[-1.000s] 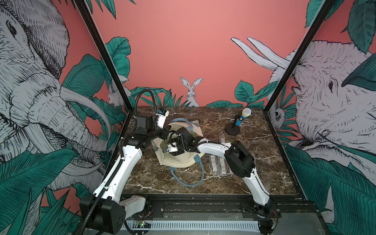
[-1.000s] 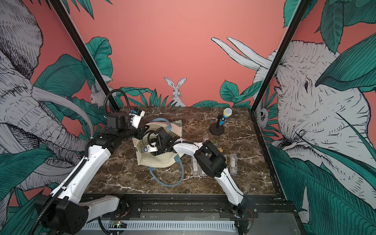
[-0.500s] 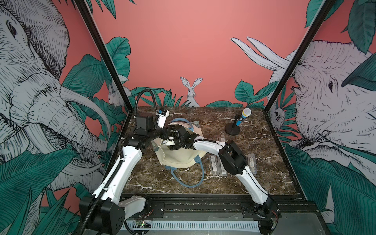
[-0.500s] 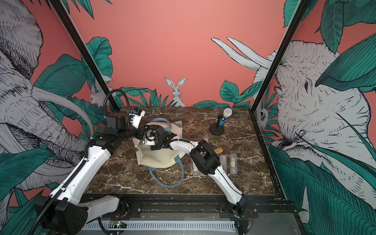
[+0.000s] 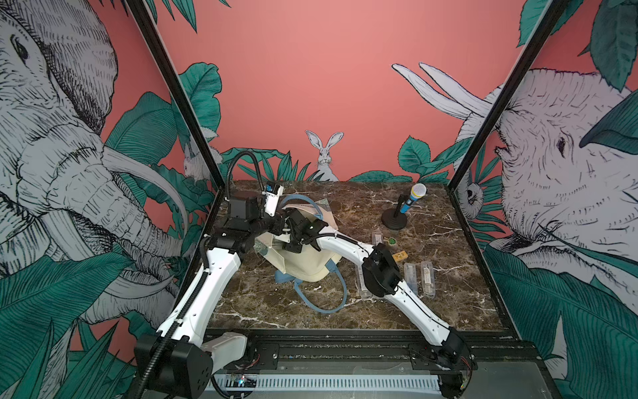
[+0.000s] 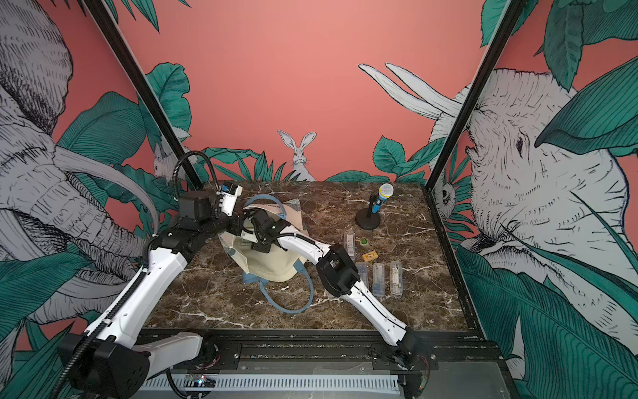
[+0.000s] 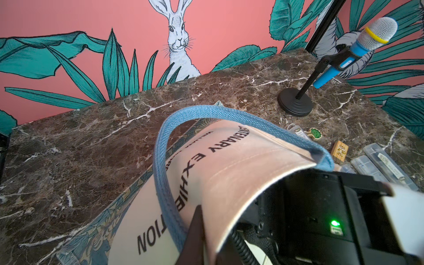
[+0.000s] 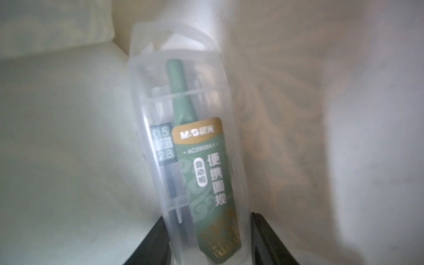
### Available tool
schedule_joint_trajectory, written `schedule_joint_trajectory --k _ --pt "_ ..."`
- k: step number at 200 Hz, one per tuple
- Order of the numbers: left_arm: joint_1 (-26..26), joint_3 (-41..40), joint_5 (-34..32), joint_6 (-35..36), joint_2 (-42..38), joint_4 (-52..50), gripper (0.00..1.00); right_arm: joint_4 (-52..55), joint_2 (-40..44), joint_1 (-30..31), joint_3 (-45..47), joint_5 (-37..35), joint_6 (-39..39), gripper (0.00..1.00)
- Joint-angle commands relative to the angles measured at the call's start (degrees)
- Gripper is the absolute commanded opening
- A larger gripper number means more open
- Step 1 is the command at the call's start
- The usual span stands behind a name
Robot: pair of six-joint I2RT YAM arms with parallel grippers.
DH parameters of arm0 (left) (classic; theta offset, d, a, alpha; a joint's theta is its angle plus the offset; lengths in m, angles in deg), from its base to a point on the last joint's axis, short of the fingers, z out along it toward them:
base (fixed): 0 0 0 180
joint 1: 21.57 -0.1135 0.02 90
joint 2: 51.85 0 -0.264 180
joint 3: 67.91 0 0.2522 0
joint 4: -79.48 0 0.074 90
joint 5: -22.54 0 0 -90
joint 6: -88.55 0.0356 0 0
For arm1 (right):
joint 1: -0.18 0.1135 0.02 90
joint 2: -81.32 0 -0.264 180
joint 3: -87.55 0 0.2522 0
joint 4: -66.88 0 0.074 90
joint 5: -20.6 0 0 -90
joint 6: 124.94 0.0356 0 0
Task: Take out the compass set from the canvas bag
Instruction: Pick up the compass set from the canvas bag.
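Two dark fingers (image 8: 156, 243) of the right gripper (image 8: 207, 218) are set either side of one end of the compass set (image 8: 197, 142), a clear plastic case with a green compass and a green-and-gold label inside. The jaws stand part open around the case. Whether the pads already press on it cannot be told from the blurred view.

Cream cloth surrounds the case: it lies inside the canvas bag (image 5: 310, 267), which is slumped on the marble table (image 5: 276, 311), with the right wrist buried in its mouth. That mouth is held up by the left gripper (image 7: 197, 226), closed on the rim cloth beside the blue strap handle (image 7: 165, 160). Similar clear cases (image 5: 427, 278) are laid out well apart from the bag, on the right.

Slipping is judged the main risk. Smooth plastic is taken at one end only, so the case may pivot or drop back if lifted before the grip is firm. Its far end may be snagged on the cloth, and the bag dragged along. If the rim is lost by the left gripper, the mouth would collapse over the right wrist.
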Motion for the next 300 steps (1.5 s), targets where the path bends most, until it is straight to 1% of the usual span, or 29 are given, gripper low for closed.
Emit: schedule_joint_trajectory --k 1,20,28,42,57,83,109,125,145,161,182,210,230,248,256,281,300 --pt "1.27 0.02 4.33 -0.29 -1.24 -0.22 0.00 2.24 5.65 0.20 3.93 6.75 7.73 0.46" --pt "1.19 0.07 4.03 -0.23 -1.15 -0.30 0.00 -0.31 9.05 0.22 8.11 10.65 11.13 0.37" --pt "1.16 0.06 3.87 -0.19 -1.06 -0.35 0.00 -1.29 10.26 0.17 9.59 11.50 12.90 0.34" --pt "1.01 0.00 3.76 -0.12 -0.91 -0.39 0.00 -2.34 11.81 0.08 11.39 13.00 15.74 0.27" --pt "0.98 0.07 3.75 -0.10 -0.73 -0.39 0.00 -3.46 12.83 -0.04 12.79 14.23 18.74 0.22" --pt "0.90 0.15 3.66 0.07 -0.28 -0.57 0.00 -5.26 13.84 -0.17 15.04 15.17 21.83 0.19" --pt "0.93 0.20 3.40 0.25 0.06 -0.74 0.00 -3.39 13.72 -0.26 15.15 15.81 24.15 0.20" --pt "0.92 0.33 3.49 0.32 0.39 -0.91 0.00 -0.21 12.45 -0.27 12.87 15.49 26.14 0.29" --pt "0.92 0.33 3.43 0.25 0.36 -0.83 0.00 2.89 9.64 -0.35 9.86 13.87 29.25 0.38" --pt "0.92 0.33 3.38 0.29 0.45 -0.92 0.00 7.30 6.13 -0.40 4.86 12.58 31.37 0.43" --pt "0.90 0.34 3.40 0.26 0.45 -0.92 0.00 12.02 2.93 -0.42 -0.40 11.35 31.89 0.46" --pt "0.87 0.33 3.41 0.29 0.47 -0.92 0.00 10.63 4.41 -0.38 1.21 9.51 31.92 0.47" --pt "0.94 0.33 2.97 0.42 0.44 -0.91 0.00 9.88 5.78 -0.40 2.22 9.70 32.28 0.41" --pt "0.85 0.33 2.39 0.49 0.48 -1.10 0.00 11.88 7.45 -0.52 1.95 9.35 32.55 0.39" --pt "0.79 0.33 2.11 0.49 0.61 -1.10 0.00 12.88 8.87 -0.48 2.39 9.29 32.74 0.38" --pt "0.85 0.50 1.14 0.51 1.05 -1.40 0.00 15.41 14.92 -0.63 6.50 5.71 33.66 0.37" --pt "0.84 0.59 0.54 0.53 1.13 -1.49 0.00 16.11 20.23 -0.95 12.12 3.45 34.68 0.37"
